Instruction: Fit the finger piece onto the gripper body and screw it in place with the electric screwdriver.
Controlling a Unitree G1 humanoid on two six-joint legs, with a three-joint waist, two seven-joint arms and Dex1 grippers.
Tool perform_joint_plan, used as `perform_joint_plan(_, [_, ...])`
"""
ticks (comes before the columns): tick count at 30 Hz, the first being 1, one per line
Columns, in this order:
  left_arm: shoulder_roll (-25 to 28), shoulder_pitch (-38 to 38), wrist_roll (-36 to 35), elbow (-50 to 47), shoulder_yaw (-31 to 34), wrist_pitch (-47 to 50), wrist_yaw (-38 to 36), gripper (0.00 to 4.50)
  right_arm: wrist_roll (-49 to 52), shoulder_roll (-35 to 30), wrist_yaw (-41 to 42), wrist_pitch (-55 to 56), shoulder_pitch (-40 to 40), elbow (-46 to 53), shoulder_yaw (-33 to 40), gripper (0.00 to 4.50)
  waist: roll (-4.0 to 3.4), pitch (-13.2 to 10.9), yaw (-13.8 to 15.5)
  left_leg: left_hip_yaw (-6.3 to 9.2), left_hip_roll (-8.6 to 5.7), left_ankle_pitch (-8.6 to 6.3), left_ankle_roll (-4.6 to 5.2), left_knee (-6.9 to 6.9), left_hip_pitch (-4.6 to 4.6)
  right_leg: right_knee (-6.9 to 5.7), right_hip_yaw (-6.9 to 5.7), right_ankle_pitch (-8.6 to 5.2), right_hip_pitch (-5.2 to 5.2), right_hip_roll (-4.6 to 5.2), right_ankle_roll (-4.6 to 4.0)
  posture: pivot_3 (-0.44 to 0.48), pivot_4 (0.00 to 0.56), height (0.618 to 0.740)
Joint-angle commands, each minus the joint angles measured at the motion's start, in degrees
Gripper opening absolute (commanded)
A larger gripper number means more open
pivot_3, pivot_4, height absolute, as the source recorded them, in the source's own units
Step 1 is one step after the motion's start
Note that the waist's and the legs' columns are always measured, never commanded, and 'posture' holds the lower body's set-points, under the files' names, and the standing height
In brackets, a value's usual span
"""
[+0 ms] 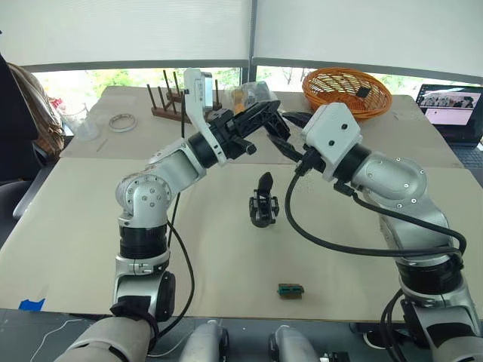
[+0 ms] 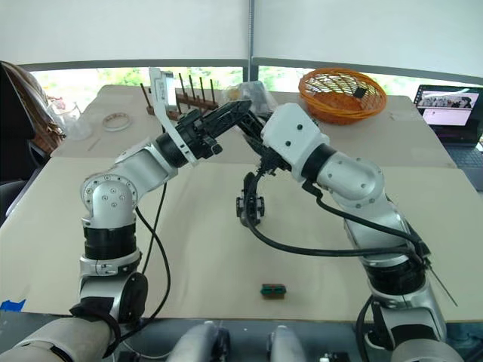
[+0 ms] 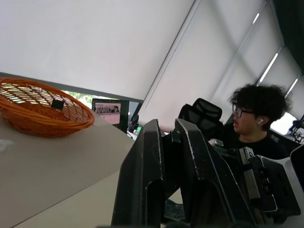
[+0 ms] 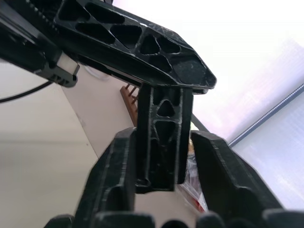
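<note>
The finger piece (image 4: 164,142), a black latticed strip, hangs in the air between my two grippers above the table's middle. My left gripper (image 1: 266,115) is shut on its upper end. My right gripper (image 1: 275,136) meets it from the right, and its fingers (image 4: 114,180) are open on both sides of the lower end. The gripper body (image 1: 263,202) stands upright on the tan table (image 1: 90,226) just below, one pointed finger sticking up, and neither gripper touches it. The electric screwdriver is partly in view behind my right arm.
A small green-and-black block (image 1: 290,289) lies near the front edge. At the back are an orange basket (image 1: 347,90), a wooden peg rack (image 1: 170,105), a tape roll (image 1: 122,121) and a laptop (image 1: 451,105). A person (image 3: 251,118) sits beyond the table.
</note>
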State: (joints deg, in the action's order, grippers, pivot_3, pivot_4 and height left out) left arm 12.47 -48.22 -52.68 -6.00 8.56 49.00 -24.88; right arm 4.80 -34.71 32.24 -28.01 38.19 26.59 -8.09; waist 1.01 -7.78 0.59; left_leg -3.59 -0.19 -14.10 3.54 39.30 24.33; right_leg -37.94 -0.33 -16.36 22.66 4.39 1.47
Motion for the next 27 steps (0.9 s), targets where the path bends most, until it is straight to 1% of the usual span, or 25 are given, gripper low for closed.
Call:
perform_joint_plan(1, [3.94, -2.79, 1.84, 0.85, -2.19, -0.88, -7.13, 0.00, 4.93, -2.25, 4.22, -2.10, 1.05, 2.67, 5.24, 3.52, 0.00, 0.00, 0.03, 0.00, 0.00, 0.00, 0.00, 0.00, 0.00, 0.02, -0.01, 0.00, -0.01, 0.00, 0.00, 0.000, 0.150, 0.740])
perform_joint_plan(3, [6.99, -3.83, 3.07, 2.10, -4.03, -1.08, -12.25, 0.00, 12.60, -2.91, 7.73, -8.34, 2.30, 3.11, 8.84, 4.11, 0.00, 0.00, 0.03, 0.00, 0.00, 0.00, 0.01, 0.00, 0.01, 0.06, -0.03, 0.00, -0.03, -0.01, 0.00, 0.000, 0.150, 0.740])
perform_joint_plan(4, [8.83, -4.33, 3.63, 2.54, -5.17, -1.25, -15.73, 0.00, 18.35, -3.02, 9.68, -13.20, 3.42, 2.92, 11.06, 4.45, 0.00, 0.00, 0.01, 0.00, 0.00, -0.01, 0.01, 0.00, 0.00, 0.09, -0.04, 0.00, -0.05, -0.01, 0.00, 0.000, 0.150, 0.740])
perform_joint_plan(6, [12.89, -5.46, 3.83, 3.12, -7.32, -1.15, -24.35, 0.00, 32.54, -2.74, 12.58, -25.95, 7.70, 0.10, 16.38, 4.45, 0.00, -0.03, -0.10, 0.00, 0.02, -0.01, 0.02, -0.01, 0.01, 0.14, -0.05, 0.00, -0.06, -0.02, -0.01, 0.000, 0.150, 0.740])
perform_joint_plan(7, [14.84, -6.26, 3.45, 3.61, -8.26, -0.56, -28.74, 0.00, 38.82, -3.00, 13.95, -32.98, 10.41, -2.92, 18.34, 4.45, -0.01, -0.03, -0.23, 0.00, 0.03, -0.01, 0.02, -0.05, -0.02, 0.18, -0.05, 0.00, -0.08, -0.01, -0.01, 0.000, 0.150, 0.740])
perform_joint_plan(8, [16.41, -7.03, 3.16, 4.16, -9.04, -0.12, -32.38, 0.00, 43.42, -3.54, 15.23, -38.63, 12.71, -5.91, 19.42, 4.45, -0.01, -0.03, -0.30, 0.00, 0.05, -0.01, 0.02, -0.08, -0.04, 0.19, -0.08, 0.00, -0.10, -0.01, -0.02, 0.000, 0.150, 0.740])
perform_joint_plan(9, [17.37, -7.69, 3.21, 4.80, -9.67, 0.13, -34.67, 0.00, 46.15, -4.90, 17.47, -42.27, 14.03, -8.20, 19.01, 4.45, -0.01, -0.03, -0.37, 0.01, 0.06, -0.01, 0.03, -0.11, -0.05, 0.23, -0.08, 0.00, -0.12, -0.01, -0.02, 0.000, 0.150, 0.740])
perform_joint_plan(11, [18.48, -9.02, 3.14, 6.19, -10.58, 1.45, -37.53, 0.00, 47.00, -7.66, 23.51, -41.77, 14.97, -11.07, 15.94, 4.45, -0.01, -0.03, -0.18, 0.02, 0.06, -0.06, 0.10, -0.22, -0.08, 0.33, -0.19, -0.01, -0.19, 0.03, -0.03, 0.000, 0.150, 0.740])
perform_joint_plan(13, [18.86, -9.98, 3.18, 7.20, -10.80, 2.63, -38.68, 0.00, 47.41, -7.30, 24.01, -45.35, 18.34, -16.47, 12.99, 4.45, -0.01, -0.03, -0.22, 0.04, 0.05, -0.24, 0.41, -0.22, -0.08, 0.39, -0.21, -0.01, -0.25, 0.04, -0.03, 0.000, 0.150, 0.740])
perform_joint_plan(15, [18.94, -10.51, 3.22, 7.70, -10.71, 3.44, -39.41, 0.00, 49.49, -6.18, 25.40, -48.73, 20.99, -20.01, 11.45, 4.45, -0.01, -0.03, -0.30, 0.00, 0.02, -0.27, 0.48, -0.21, -0.07, 0.40, -0.11, -0.01, -0.23, 0.06, -0.02, 0.000, 0.150, 0.740])
perform_joint_plan(18, [18.59, -10.74, 3.61, 7.95, -10.52, 3.61, -39.81, 0.00, 47.83, -4.64, 26.15, -46.68, 20.95, -19.74, 7.93, 4.45, -0.01, -0.03, -0.41, 0.01, 0.05, -0.25, 0.43, -0.20, -0.01, 0.36, -0.13, -0.01, -0.14, 0.03, -0.02, 0.000, 0.150, 0.740])
perform_joint_plan(21, [18.04, -10.59, 3.68, 7.82, -10.11, 3.93, -39.05, 0.00, 46.50, -2.96, 25.57, -44.68, 21.59, -20.09, 6.58, 3.59, -0.01, -0.03, -0.39, 0.01, 0.05, -0.19, 0.34, -0.20, 0.06, 0.32, -0.11, -0.01, -0.04, 0.04, -0.02, 0.000, 0.150, 0.740])
perform_joint_plan(24, [18.41, -10.10, 3.73, 7.01, -10.02, 4.19, -39.11, 0.00, 44.40, -2.97, 27.29, -41.34, 22.40, -20.23, 4.77, 2.57, -0.01, -0.03, -0.21, 0.01, 0.03, -0.18, 0.31, -0.13, 0.12, 0.31, -0.12, -0.01, -0.03, 0.06, -0.02, 0.000, 0.150, 0.740])
perform_joint_plan(27, [18.73, -9.25, 3.70, 6.04, -9.82, 4.43, -38.76, 0.00, 43.72, -1.99, 27.37, -40.91, 24.23, -22.53, 4.49, 2.57, -0.01, -0.03, -0.21, 0.00, 0.01, -0.18, 0.32, -0.11, 0.12, 0.31, -0.12, -0.01, -0.03, 0.07, -0.01, 0.000, 0.150, 0.740])
